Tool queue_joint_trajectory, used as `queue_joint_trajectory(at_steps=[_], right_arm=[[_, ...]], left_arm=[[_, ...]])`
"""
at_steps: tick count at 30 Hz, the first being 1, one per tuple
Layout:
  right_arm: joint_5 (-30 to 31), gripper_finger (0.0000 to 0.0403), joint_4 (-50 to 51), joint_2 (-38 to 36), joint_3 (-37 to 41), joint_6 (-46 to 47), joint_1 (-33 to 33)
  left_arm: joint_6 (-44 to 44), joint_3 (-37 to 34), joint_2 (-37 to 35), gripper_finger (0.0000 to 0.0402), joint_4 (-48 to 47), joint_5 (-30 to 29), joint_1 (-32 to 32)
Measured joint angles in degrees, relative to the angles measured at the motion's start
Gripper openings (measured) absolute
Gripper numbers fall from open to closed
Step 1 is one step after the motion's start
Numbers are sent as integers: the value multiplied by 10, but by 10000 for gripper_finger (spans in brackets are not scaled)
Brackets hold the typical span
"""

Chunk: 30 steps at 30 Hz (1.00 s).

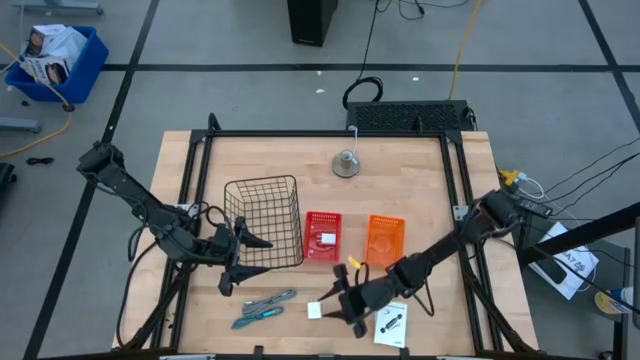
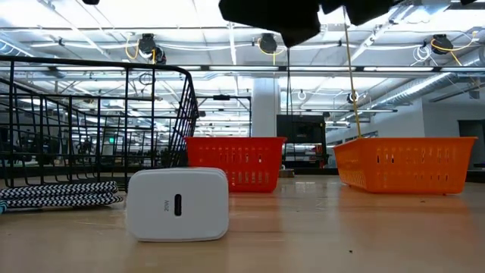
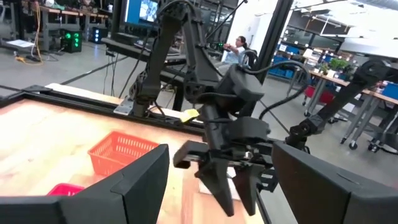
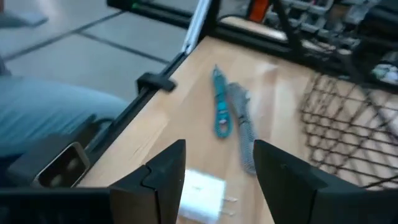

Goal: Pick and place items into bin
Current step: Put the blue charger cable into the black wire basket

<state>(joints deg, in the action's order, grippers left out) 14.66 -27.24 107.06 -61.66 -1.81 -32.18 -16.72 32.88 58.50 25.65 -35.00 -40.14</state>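
Observation:
A small white block [image 1: 314, 310] stands on the wooden table near its front edge and looks large in the low view [image 2: 178, 205]. Left of it lie two bundled cables, one grey and one blue. The flat white packet [image 1: 392, 325] lies to the right. My right gripper [image 1: 328, 303] [image 4: 219, 152] hovers open just right of the block, pointing toward the table's left, and holds nothing. The block [image 4: 202, 194] shows low between its fingers. My left gripper [image 1: 265, 256] [image 3: 221, 165] waits open and level beside the black wire basket [image 1: 265, 222].
A red basket [image 1: 322, 235] and an orange basket [image 1: 385, 238] stand mid-table, right of the wire basket. A small metal bell-shaped thing [image 1: 346, 163] sits at the far middle. A black frame [image 1: 460, 200] edges the table. People sit in the room beyond.

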Motion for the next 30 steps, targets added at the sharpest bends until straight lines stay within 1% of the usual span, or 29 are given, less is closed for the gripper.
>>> queue_joint_trajectory(at_steps=[3, 7, 9, 11, 15, 18, 22, 24, 26, 28, 30], right_arm=[[-1, 180, -5, 21, -13, 29, -6], [-46, 193, 4, 65, -41, 58, -2], [-58, 210, 17, 84, -59, 66, 1], [-58, 232, 35, 102, -75, 68, 4], [-57, 278, 44, 122, -84, 67, 7], [-31, 299, 38, 116, -84, 54, 6], [4, 305, 42, 115, -84, 51, 5], [6, 303, 53, 115, -84, 69, 5], [21, 301, 69, 119, -84, 92, 5], [20, 301, 77, 121, -83, 96, 5], [17, 301, 54, 121, -83, 96, 4]], left_arm=[[-3, 0, 0, 292, -3, 0, 0], [-3, 0, 0, 292, -3, 0, 0], [-6, 0, 0, 292, -1, 0, 0], [-12, 0, 0, 292, -2, 0, 0], [-14, 0, 0, 292, -3, 0, 0], [-15, 0, 0, 292, -5, 0, 0], [-16, 0, 0, 292, -6, 0, 0], [-17, 0, 0, 292, -6, 0, 0], [-18, 0, 0, 292, -5, 0, 0], [-18, 0, 0, 292, -6, 0, 0], [-18, 0, 0, 292, -5, 0, 0]])
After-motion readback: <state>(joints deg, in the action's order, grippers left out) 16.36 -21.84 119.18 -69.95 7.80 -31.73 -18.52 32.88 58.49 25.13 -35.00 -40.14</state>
